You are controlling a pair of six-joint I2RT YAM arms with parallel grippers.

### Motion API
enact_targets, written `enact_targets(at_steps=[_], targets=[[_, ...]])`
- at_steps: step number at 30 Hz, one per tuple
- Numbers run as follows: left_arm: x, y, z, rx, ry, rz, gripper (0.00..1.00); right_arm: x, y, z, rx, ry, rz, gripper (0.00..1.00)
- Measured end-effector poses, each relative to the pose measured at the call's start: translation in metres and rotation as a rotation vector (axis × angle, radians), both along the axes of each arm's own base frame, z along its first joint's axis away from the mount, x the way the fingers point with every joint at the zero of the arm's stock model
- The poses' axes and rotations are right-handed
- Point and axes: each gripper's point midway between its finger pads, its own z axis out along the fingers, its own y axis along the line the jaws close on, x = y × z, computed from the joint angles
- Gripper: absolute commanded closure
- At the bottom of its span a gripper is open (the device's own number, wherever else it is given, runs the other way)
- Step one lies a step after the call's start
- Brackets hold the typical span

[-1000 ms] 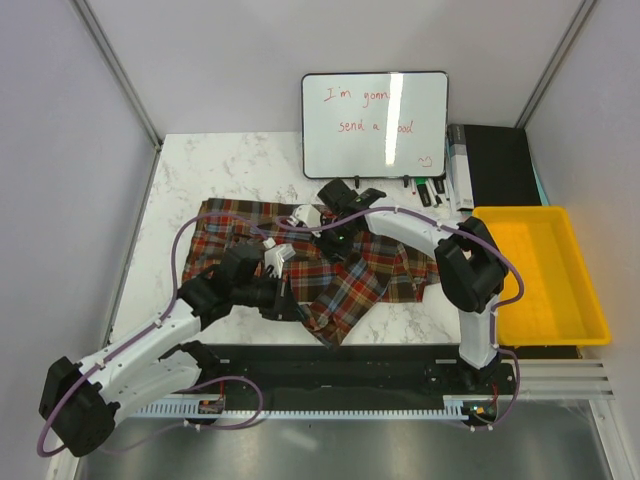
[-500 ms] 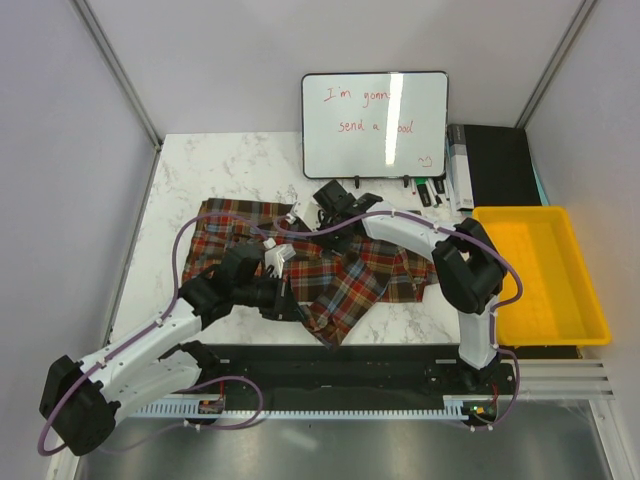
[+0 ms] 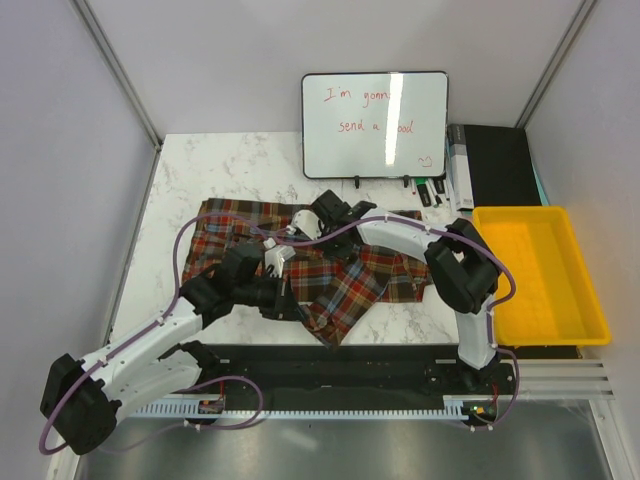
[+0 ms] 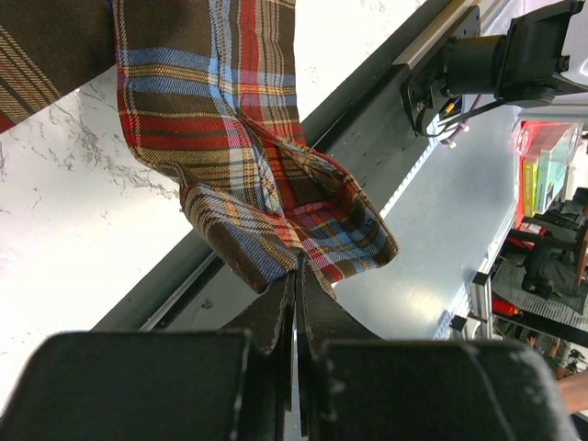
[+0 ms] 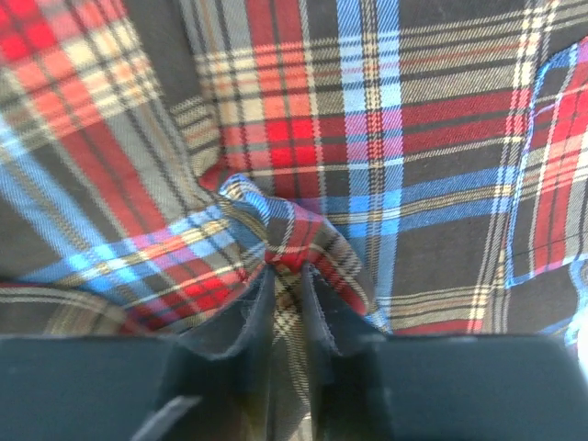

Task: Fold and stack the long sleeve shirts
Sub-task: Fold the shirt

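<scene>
Sprawling crumpled across the marble surface (image 3: 220, 165), plaid flannel shirt (image 3: 365, 283) runs long axis left-right; left gripper (image 4: 296, 280) jaws pinching a near-edge fold, right gripper (image 5: 286, 276) jaws pinching a mid-fabric bunch

L pincer (image 4: 296, 268) & R pincer (image 5: 287, 272) both pinched onto shirt (image 3: 368, 282).

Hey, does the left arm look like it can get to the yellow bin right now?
Probably not. The yellow bin sits far to the right, beyond the right arm, which stands between them. The left gripper is also shut on a fold of the shirt, so it isn't free.
</scene>
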Motion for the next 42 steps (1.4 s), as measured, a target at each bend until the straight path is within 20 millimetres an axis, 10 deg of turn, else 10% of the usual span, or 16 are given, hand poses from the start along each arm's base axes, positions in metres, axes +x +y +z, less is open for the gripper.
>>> enact_targets(at_steps=[7,19,24,30,37,42], targets=[[0.001,0.001,-0.001,0.004,0.002,0.007,0.98,0.009,-0.002,0.001,-0.027,-0.026,-0.012,1.0],[0.011,0.009,0.001,0.091,0.004,0.035,0.98,0.066,0.024,0.07,0.102,-0.149,-0.056,1.0],[0.04,0.011,0.047,0.09,-0.16,0.031,0.98,0.085,0.003,0.054,0.09,-0.097,-0.117,0.51],[0.046,0.004,0.07,0.087,-0.22,-0.079,0.98,0.087,-0.022,0.051,0.145,0.029,-0.124,0.58],[0.043,0.014,0.054,0.165,-0.245,-0.162,0.98,0.076,0.004,0.091,0.291,0.119,-0.032,0.54],[0.073,0.011,0.08,0.213,-0.411,-0.219,0.98,0.068,-0.016,0.084,0.307,0.222,-0.078,0.5]])
